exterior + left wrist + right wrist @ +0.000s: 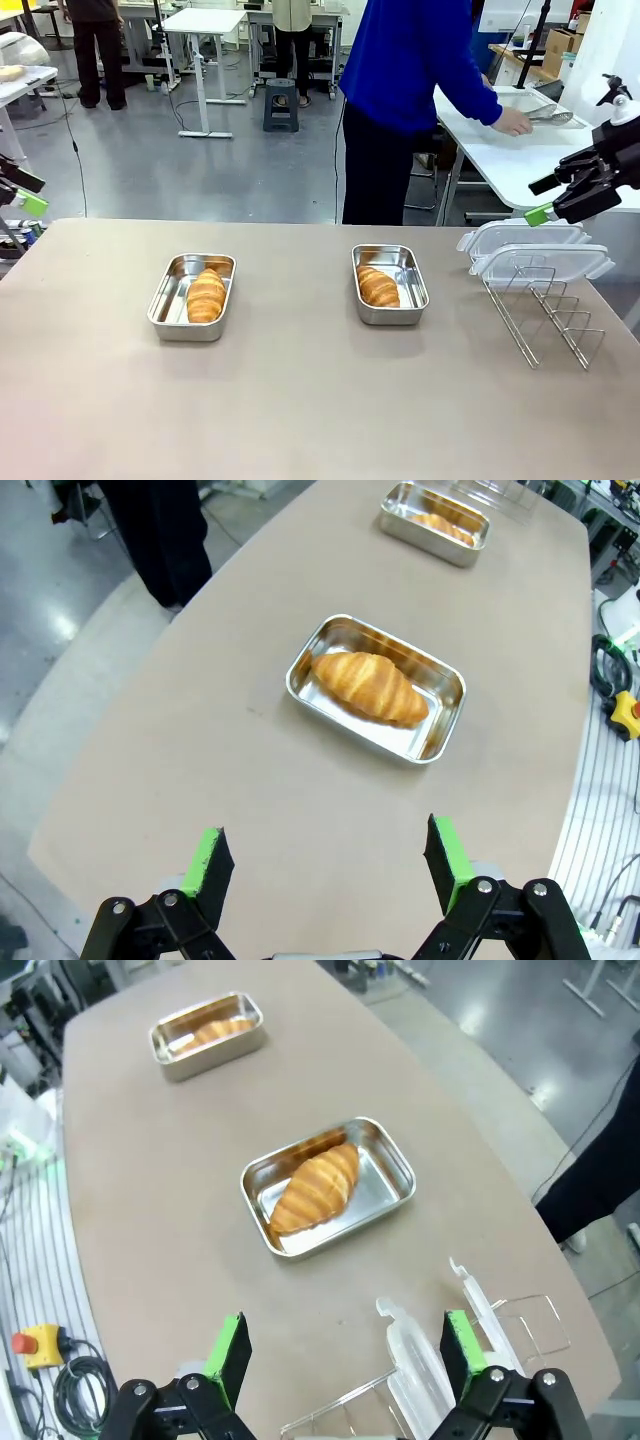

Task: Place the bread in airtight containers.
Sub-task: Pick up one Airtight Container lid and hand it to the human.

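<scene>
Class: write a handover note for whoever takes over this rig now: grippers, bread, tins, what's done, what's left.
Left gripper: open, empty, near the left end of the table.
Right gripper: open, empty, above the clear lids by the wire rack.
Done: left roll lies in the left tin, right roll in the right tin.
Left: both tins uncovered; fit the lids.

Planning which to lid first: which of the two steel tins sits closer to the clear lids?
The tin on the robot's right, next to the clear lids at the wire rack; the other tin sits far to the left.
</scene>
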Controlling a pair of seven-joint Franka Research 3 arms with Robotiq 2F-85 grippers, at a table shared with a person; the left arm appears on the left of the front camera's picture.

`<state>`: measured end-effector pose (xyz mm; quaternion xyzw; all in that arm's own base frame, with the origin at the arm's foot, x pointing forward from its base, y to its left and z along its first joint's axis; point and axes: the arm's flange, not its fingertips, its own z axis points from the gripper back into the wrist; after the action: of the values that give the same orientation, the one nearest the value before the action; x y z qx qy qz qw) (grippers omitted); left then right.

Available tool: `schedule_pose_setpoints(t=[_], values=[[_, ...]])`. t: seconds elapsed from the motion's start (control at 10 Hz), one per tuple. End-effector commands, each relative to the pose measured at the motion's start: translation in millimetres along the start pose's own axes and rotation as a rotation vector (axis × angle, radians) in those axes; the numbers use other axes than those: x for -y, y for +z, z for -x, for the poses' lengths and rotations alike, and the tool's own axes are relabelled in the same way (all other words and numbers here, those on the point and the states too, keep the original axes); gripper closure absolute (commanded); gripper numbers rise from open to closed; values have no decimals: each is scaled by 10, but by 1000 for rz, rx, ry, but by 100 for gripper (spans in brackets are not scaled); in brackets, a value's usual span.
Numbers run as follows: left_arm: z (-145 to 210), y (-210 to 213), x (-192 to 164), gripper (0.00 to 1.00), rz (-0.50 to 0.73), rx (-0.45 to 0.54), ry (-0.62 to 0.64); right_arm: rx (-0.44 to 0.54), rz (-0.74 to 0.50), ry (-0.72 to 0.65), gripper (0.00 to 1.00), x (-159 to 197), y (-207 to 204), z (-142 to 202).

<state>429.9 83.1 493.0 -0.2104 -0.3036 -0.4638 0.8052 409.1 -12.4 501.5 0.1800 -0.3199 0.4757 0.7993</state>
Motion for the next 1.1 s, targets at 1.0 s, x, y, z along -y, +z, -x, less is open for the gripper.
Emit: schedule_pose_setpoints(t=[1.0], values=[[3,22,-1,0,10,6,-20,-474,170,268,0,76,-81,-155]])
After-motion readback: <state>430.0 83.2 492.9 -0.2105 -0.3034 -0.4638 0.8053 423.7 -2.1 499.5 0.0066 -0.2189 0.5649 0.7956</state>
